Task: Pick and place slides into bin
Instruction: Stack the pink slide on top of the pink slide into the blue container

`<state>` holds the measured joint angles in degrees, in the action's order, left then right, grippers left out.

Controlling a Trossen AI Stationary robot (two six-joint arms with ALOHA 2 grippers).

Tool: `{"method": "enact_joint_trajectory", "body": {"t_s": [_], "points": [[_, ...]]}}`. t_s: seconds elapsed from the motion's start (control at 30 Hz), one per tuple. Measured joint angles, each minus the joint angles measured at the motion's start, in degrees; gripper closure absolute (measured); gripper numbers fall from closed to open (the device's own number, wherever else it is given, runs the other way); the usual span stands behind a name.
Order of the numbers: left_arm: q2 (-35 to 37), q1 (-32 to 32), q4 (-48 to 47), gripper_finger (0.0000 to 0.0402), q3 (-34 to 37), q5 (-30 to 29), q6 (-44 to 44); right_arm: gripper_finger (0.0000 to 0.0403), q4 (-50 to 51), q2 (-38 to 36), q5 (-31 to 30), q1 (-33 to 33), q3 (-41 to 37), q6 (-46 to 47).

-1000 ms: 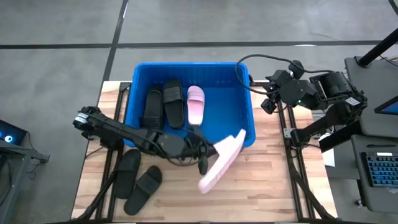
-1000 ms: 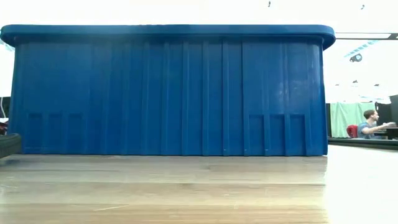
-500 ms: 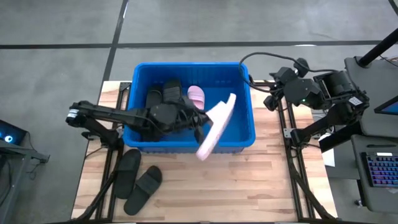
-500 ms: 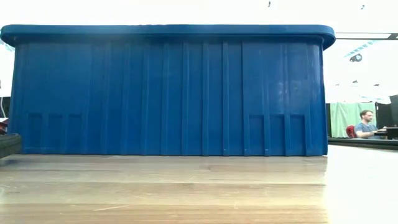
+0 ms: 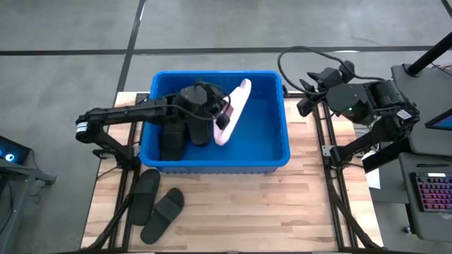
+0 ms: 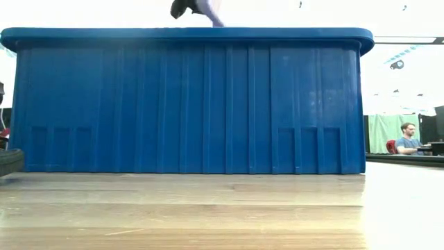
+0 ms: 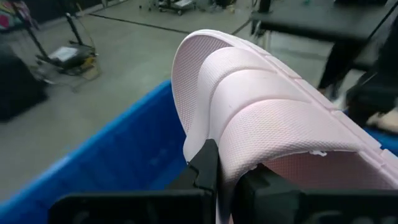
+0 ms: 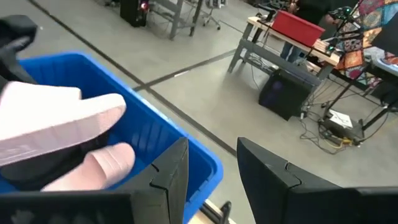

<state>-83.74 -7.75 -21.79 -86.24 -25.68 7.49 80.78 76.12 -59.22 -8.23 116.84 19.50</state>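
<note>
Slides mostly sit in the bin [image 5: 279,144]; left gripper [image 5: 220,115] clenches a pink slide [image 5: 233,113] above it, two black slides [image 5: 155,204] remain on the table.

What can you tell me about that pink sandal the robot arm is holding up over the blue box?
The pink slide is a pale, open-toe slip-on with one wide, finely textured strap and a ribbed footbed, seemingly soft foam. The left gripper is shut on it, fingers pinching the side of the strap. It hangs tilted above the bin, over the black slides inside, with a second pink one beneath it.
</note>
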Motion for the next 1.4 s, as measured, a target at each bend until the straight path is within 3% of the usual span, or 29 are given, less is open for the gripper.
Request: {"method": "enact_joint_trajectory", "body": {"t_s": [0.17,0.37,0.6,1.1,1.27,1.4], "points": [[-0.4,-3.6,-4.2,0.0401,-0.3,-0.7,-8.1,0.0275,-3.3,0.0,-0.9,0.0,0.0,0.0],[-3.1,-5.8,-9.2,0.0401,-0.3,-10.0,-10.0,0.0275,-8.3,0.0,-0.9,0.0,0.0,0.0],[-8.2,-6.0,-9.5,0.0401,-0.4,-16.9,-9.4,0.0275,-10.5,0.0,-0.9,0.0,0.0,0.0],[-15.2,-6.7,-11.7,0.0401,-0.4,-18.4,-9.6,0.0275,-11.0,0.4,-1.0,0.0,0.0,0.0],[-16.8,-7.0,-11.7,0.0401,-0.4,-22.6,-9.5,0.0275,-11.0,1.0,-1.0,0.0,0.0,0.0],[-17.6,-7.1,-11.7,0.0401,-0.4,-22.3,-11.2,0.0275,-11.0,1.4,-1.0,0.0,0.0,0.0]]}}
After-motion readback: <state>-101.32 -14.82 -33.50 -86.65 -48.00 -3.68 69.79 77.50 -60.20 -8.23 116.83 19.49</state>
